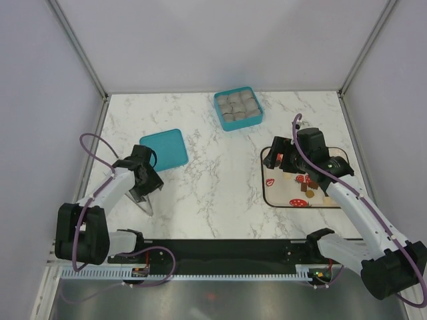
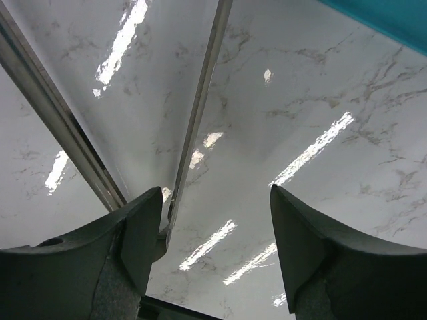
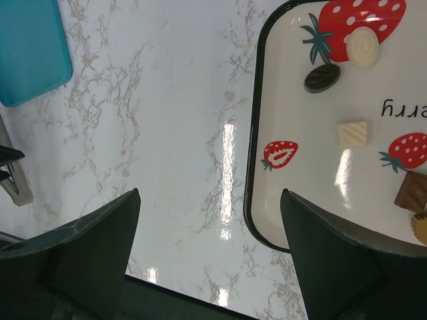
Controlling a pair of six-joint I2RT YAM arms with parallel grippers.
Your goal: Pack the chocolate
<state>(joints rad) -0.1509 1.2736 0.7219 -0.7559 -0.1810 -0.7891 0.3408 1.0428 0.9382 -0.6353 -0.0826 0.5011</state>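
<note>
Hovering over the edge of the strawberry-print tray point(image 3: 288, 101), the right jaws stand wide and empty beside the chocolate point(image 3: 352, 133) scattered on it, while the left jaws gape, empty too, over the marble tabletop point(image 2: 320, 100).

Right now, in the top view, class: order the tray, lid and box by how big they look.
1. tray: clearly largest.
2. lid and box: they look about alike, so no ranking between them.
</note>
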